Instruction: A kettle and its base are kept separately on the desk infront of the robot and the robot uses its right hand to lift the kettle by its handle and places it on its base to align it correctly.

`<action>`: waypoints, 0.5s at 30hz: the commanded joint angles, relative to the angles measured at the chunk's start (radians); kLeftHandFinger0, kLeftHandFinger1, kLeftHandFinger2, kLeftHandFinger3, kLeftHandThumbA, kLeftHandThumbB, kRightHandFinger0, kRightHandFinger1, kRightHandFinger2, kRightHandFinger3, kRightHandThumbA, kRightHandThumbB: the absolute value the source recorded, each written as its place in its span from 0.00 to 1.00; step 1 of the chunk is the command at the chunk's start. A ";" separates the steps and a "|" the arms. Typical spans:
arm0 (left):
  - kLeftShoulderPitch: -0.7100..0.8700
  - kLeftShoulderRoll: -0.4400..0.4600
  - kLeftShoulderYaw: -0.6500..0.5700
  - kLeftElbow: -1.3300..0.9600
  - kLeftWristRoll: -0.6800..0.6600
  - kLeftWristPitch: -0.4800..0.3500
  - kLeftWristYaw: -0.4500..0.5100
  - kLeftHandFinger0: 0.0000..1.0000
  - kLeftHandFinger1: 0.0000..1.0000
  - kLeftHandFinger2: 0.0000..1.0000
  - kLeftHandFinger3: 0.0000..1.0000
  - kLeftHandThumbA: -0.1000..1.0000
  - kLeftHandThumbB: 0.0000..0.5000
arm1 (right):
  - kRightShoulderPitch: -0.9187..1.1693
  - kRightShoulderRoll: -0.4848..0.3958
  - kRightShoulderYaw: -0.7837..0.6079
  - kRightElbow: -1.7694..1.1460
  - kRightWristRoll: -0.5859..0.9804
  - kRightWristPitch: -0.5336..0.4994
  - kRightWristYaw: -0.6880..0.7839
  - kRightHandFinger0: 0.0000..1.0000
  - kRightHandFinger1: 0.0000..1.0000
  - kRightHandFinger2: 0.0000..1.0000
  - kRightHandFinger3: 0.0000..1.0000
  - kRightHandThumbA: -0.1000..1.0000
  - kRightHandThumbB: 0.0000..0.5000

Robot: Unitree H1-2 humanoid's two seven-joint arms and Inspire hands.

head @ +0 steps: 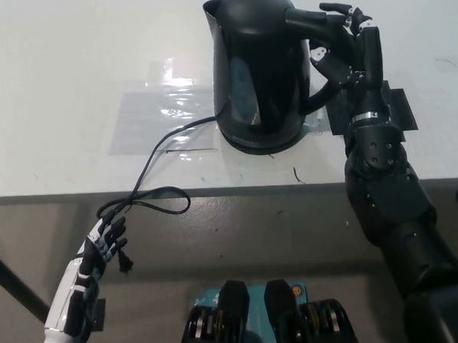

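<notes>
The black kettle [258,66] stands in the upper middle of the frame, on its base [267,141], which is mostly hidden under it. The right hand [339,43] holds the kettle's handle. The left hand [103,241], lower left, hangs with fingers loosely apart, holding nothing, by the cord [155,156].
</notes>
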 commanded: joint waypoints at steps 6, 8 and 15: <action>-0.018 0.015 0.004 -0.031 -0.004 -0.020 -0.015 1.00 1.00 1.00 1.00 1.00 0.20 | -0.069 0.008 0.013 0.020 0.000 -0.057 -0.009 0.00 0.24 0.60 0.65 0.00 0.27; -0.019 0.016 0.005 -0.030 -0.007 -0.023 -0.017 1.00 1.00 1.00 1.00 1.00 0.20 | -0.065 -0.001 0.024 0.019 -0.014 -0.052 -0.003 0.16 0.45 0.85 0.87 0.11 0.41; -0.015 0.014 0.008 -0.027 -0.016 -0.025 -0.017 1.00 1.00 1.00 1.00 1.00 0.19 | -0.026 -0.078 0.071 -0.059 0.131 0.065 0.394 1.00 1.00 1.00 1.00 0.74 1.00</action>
